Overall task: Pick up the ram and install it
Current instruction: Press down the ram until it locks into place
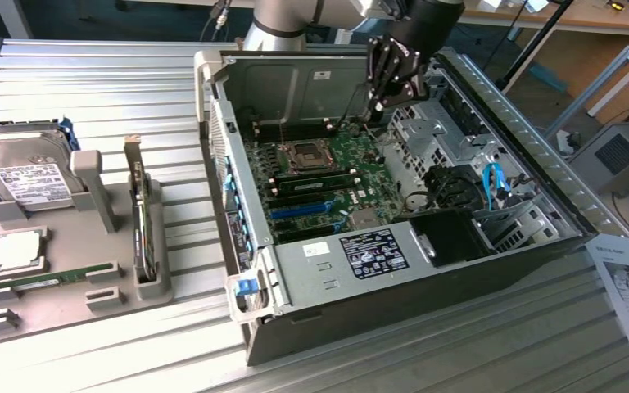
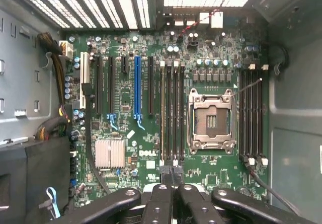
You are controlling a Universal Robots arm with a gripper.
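One ram (image 1: 47,281) lies on the tray (image 1: 63,315) beside the computer case (image 1: 326,274), well apart from your gripper (image 1: 380,105), closed tight inside that case; the ram is thin and green.

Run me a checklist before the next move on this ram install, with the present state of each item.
1. Claw shut: ok.
2. Ram in the claw: not ok; nothing shows between its fingers, and a green ram lies on the gray tray beside the case.
3. Case side open, motherboard exposed: ok.
4. Claw over the motherboard: ok; the wrist view looks straight down on it.
5. Free slots beside the processor socket: ok; they look empty.
6. Slot latches open: cannot tell.
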